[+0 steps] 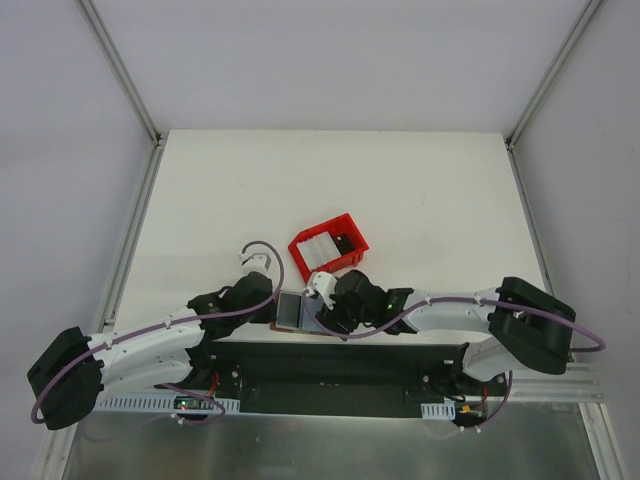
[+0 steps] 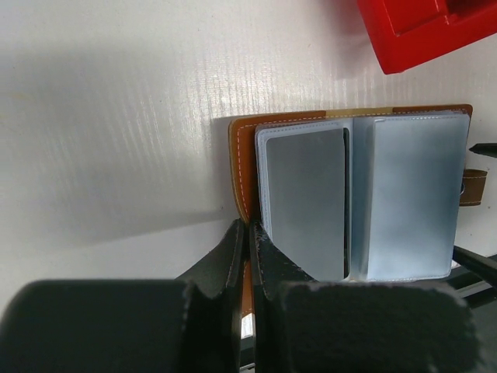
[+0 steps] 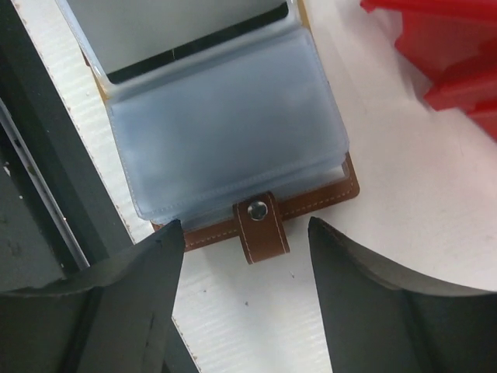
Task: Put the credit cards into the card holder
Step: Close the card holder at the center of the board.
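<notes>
Lying open on the white table, one brown card holder sits at the near edge. It is between the two grippers and just in front of the black base rail. Two stacks of clear plastic sleeves face up. The left stack holds a single grey card, the only card that can be counted inside the holder.

One red tray stands just beyond the holder, apart from it. In the overhead view it carries pale cards; they overlap, so their number cannot be told.

The left gripper has its two fingers pressed together, clamped on the brown stitched cover at the holder's left edge. The right gripper hangs at the opposite side with its jaws spread wide, holding nothing. One brown strap with a round metal snap juts from the cover's edge there. It lies between the two fingertips and touches neither.

From above, the right arm's wrist covers part of the holder, and the tray's near corner stands close to that gripper.
</notes>
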